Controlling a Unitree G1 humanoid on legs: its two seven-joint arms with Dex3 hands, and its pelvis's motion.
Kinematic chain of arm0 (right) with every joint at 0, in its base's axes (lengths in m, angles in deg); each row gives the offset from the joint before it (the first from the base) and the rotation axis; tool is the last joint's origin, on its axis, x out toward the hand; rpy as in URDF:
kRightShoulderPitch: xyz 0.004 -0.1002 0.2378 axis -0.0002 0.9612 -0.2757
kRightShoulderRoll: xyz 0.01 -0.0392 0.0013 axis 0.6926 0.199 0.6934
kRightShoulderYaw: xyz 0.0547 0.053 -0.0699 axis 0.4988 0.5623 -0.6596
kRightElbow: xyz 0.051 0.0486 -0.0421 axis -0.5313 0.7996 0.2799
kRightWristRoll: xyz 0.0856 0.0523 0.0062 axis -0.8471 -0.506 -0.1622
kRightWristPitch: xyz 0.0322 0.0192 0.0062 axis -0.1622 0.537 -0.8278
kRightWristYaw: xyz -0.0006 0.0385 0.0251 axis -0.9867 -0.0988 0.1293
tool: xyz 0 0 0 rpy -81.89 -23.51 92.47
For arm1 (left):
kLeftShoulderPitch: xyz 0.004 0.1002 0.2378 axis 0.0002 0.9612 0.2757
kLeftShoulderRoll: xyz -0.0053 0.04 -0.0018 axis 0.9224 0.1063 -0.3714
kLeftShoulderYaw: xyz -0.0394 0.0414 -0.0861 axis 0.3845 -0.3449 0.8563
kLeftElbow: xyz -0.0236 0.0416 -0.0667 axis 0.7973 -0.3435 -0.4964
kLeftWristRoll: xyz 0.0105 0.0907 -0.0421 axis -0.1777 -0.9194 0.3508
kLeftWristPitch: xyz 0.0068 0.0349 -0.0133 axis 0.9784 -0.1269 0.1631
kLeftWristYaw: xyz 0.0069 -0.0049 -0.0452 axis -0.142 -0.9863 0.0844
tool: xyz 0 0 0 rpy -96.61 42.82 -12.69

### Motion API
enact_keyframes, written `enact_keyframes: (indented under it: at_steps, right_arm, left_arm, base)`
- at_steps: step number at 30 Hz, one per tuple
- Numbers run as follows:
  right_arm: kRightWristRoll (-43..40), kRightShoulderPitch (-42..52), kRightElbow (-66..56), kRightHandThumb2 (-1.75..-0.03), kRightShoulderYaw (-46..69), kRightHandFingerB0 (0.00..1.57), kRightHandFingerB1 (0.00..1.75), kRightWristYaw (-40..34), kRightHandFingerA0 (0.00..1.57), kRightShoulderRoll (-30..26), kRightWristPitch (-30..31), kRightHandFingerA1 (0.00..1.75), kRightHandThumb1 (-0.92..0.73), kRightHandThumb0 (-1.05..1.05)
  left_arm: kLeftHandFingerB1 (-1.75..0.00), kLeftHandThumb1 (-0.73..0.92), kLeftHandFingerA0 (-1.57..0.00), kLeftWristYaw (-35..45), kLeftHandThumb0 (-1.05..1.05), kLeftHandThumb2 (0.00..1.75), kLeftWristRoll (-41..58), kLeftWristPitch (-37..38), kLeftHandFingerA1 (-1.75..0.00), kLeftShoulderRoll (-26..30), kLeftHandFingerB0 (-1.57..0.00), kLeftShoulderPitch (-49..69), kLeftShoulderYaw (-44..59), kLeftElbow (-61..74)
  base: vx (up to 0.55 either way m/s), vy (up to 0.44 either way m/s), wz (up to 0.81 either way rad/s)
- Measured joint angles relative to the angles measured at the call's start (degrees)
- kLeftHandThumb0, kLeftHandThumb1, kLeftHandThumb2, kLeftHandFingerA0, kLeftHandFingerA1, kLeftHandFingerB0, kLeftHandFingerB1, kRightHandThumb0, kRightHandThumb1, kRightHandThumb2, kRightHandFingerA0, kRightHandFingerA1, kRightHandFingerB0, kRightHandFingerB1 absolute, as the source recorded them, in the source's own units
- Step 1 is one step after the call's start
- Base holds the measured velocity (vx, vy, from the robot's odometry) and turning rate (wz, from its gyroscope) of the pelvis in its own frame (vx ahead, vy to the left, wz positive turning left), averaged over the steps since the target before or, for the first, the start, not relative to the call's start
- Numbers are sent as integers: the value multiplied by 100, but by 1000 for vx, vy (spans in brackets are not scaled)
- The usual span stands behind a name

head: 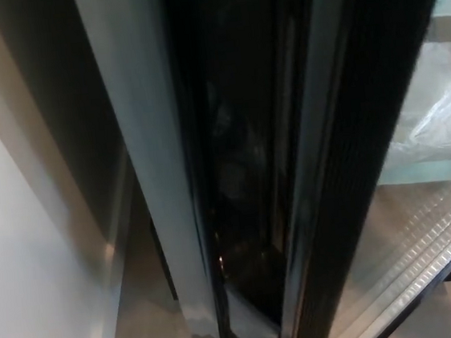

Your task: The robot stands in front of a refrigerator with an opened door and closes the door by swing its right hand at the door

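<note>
The refrigerator door (241, 159) fills the middle of the head view, seen edge-on: a glossy black panel with a grey metal strip (150, 185) along its left side and a ribbed black gasket edge (349, 188) on its right. It stands open, away from the fridge interior (433, 220) at the right. Neither of my hands shows anywhere in the picture.
Inside the fridge at the right lies a clear plastic bag (441, 106) on a pale shelf (420, 173), above a ridged metal floor (426, 237). A white wall or cabinet side (25, 263) runs down the left. Grey floor (145, 323) shows at the bottom.
</note>
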Motion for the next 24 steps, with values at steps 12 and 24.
enact_keyframes:
  at_steps: [12,24]
  right_arm:
    - [8,986,-311,-63,-73,19,28,-49,27,1,-779,32,-76,-61]
    - [-140,2280,-2274,-112,359,0,46,-341,0,39,-1635,48,-61,-32]
  left_arm:
    - [-31,86,-32,15,-58,66,2,346,-33,4,-27,776,-21,-197]
    - [-31,88,-37,79,-61,67,63,546,-34,-6,-28,933,79,-329]
  base:
    - [0,0,0]
    - [0,0,0]
